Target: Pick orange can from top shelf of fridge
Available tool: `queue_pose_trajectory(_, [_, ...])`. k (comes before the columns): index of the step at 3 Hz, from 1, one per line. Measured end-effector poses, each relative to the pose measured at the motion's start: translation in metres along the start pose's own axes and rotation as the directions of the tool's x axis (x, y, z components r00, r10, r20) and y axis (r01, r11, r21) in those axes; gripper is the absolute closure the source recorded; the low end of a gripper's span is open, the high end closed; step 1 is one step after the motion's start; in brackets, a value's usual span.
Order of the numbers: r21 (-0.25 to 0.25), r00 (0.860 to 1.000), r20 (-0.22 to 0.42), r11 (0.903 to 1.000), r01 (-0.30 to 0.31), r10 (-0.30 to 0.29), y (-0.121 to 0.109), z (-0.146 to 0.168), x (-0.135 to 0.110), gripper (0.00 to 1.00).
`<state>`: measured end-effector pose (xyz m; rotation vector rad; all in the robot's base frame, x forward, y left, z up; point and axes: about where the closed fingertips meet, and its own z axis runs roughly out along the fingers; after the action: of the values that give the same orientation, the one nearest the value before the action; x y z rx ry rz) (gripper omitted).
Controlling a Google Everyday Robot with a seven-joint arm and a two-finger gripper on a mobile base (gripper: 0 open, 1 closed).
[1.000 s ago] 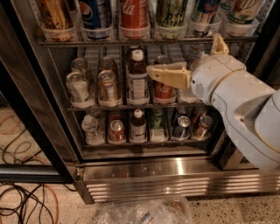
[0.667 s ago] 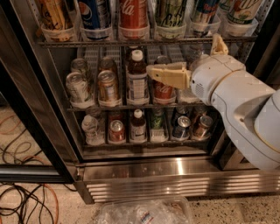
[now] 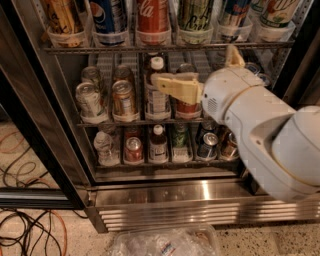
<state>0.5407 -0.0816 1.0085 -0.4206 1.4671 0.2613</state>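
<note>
The orange can (image 3: pixel 60 16) stands at the far left of the top shelf (image 3: pixel 165 48) of the fridge (image 3: pixel 165 192), in a clear plastic lane; its lid is cut off by the picture's top edge. To its right stand a blue Pepsi can (image 3: pixel 107 14) and a red Coca-Cola can (image 3: pixel 152 15). My gripper (image 3: pixel 194 64) is in front of the middle rack, below the top shelf and well to the right of the orange can. It is open and empty: one cream finger (image 3: pixel 175 86) points left and the other finger (image 3: pixel 234 56) points up.
Cans and bottles fill the middle rack (image 3: pixel 125 121) and the lower rack (image 3: pixel 150 162). The dark door frame (image 3: pixel 35 130) runs down the left. Cables (image 3: pixel 25 230) lie on the floor at left, and a crumpled plastic bag (image 3: pixel 165 242) lies before the base grille.
</note>
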Motion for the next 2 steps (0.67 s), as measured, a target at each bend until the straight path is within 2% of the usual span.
queue_pose_trajectory(1, [-0.01,0.999,0.038,0.9997,-0.023,0.024,0.034,0.008,-0.016,0.0])
queue_pose_trajectory(2, [-0.052,0.997,0.072,0.9986,-0.012,0.016,0.065,0.014,-0.033,0.0])
